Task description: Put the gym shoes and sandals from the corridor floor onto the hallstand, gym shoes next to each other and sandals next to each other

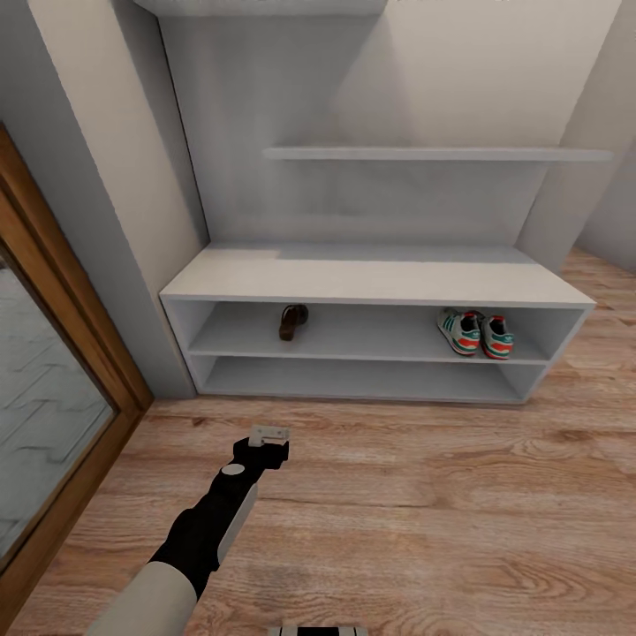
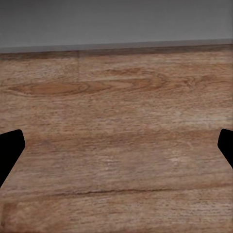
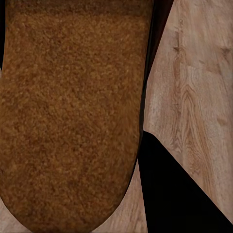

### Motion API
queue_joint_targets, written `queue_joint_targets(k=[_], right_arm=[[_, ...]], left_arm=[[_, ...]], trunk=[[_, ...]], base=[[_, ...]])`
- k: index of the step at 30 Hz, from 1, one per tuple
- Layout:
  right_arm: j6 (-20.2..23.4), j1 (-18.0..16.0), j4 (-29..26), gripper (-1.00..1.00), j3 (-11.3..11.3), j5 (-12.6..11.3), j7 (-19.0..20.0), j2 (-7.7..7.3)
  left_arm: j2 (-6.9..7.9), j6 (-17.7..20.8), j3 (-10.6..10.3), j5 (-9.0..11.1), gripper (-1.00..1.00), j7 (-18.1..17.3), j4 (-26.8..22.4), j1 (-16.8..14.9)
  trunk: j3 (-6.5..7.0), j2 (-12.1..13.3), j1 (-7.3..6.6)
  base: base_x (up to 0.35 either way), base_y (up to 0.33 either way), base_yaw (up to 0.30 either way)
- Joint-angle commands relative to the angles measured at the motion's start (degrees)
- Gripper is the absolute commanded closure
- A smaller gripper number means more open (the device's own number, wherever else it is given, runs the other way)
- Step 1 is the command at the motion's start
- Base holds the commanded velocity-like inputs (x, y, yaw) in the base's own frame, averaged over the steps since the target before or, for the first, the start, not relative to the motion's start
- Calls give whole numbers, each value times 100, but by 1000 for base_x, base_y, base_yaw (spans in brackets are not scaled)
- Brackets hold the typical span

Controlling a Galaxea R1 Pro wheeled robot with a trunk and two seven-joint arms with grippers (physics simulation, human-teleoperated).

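Observation:
The hallstand point(image 1: 371, 281) stands against the wall ahead. On its upper shelf row one dark brown sandal point(image 1: 292, 321) lies at the left, and the two gym shoes point(image 1: 475, 332) sit side by side at the right. In the right wrist view the other sandal point(image 3: 73, 111) shows very close with its tan surface toward the camera; my right gripper point(image 3: 82, 170) is shut on it, and one black finger point(image 3: 184, 199) shows beside it. My left gripper point(image 1: 268, 435) hangs open and empty over the corridor floor point(image 1: 424, 512) in front of the hallstand, fingertips point(image 2: 9, 150) wide apart.
A wood-framed glass door point(image 1: 53, 389) lines the left side. A floating shelf point(image 1: 433, 154) hangs above the bench top. The lower shelf row point(image 1: 353, 378) holds nothing. Bare plank floor stretches to the right of my left arm.

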Motion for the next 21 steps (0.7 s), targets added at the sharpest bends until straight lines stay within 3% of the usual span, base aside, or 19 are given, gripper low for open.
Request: queue_joint_targets(k=[1, 9, 14, 16, 17, 18, 20, 21], right_arm=[[27, -5, -4, 100, 1, -12, -13, -1], [27, -5, 11, 100, 13, -14, -15, 13], [29, -5, 27, 100, 135, -18, 6, 133], [28, -5, 33, 100, 515, -37, 17, 408], [27, -5, 36, 100, 817, -45, 24, 546], [27, -5, 38, 100, 993, -50, 25, 614], [27, -5, 63, 100, 1780, -65, 33, 824], [27, -5, 138, 100, 2368, -71, 32, 927]], left_arm=[[4, 26, -20, 51, -100, 48, -8, -3], [7, 26, -18, 51, -100, 40, -7, -3], [25, 8, -1, 51, -100, 24, -8, -3], [43, -65, 24, 51, -100, 12, -10, -3], [51, -87, 28, 51, -100, 8, -11, -1], [79, -136, 32, 51, -100, 4, -15, 2], [170, -271, 34, 57, -100, -13, -23, 10], [246, -431, 34, 67, -100, -51, -34, 14]], trunk=[[-5, -2, -1], [-5, -2, -1], [-5, -2, -1], [-5, -2, -1], [-5, -2, -1], [-5, -2, -1], [-5, -2, -1], [-5, -2, -1]], base=[[0, 0, 0], [0, 0, 0], [0, 0, 0], [0, 0, 0], [0, 0, 0], [0, 0, 0], [0, 0, 0], [0, 0, 0]])
